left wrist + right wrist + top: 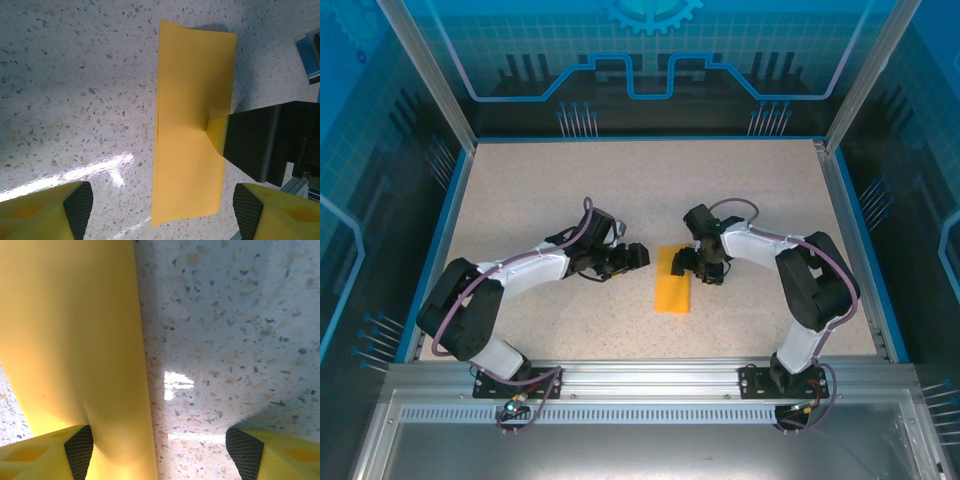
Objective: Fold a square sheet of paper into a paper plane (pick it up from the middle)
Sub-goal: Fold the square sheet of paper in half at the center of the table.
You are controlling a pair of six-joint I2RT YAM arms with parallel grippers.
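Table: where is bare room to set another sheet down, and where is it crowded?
Bare: far half of the table, toward the back wall. Crowded: the middle, where left gripper and right gripper flank the folded paper.

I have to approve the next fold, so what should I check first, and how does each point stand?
1. Paper on the table, folded to a narrow strip: ok.
2. Left gripper open, clear of the paper: ok.
3. Right gripper open, one finger at the paper's long edge: ok.
4. Paper lying fully flat: not ok, one short end lifts slightly.
5. Crease pressed sharp: cannot tell.
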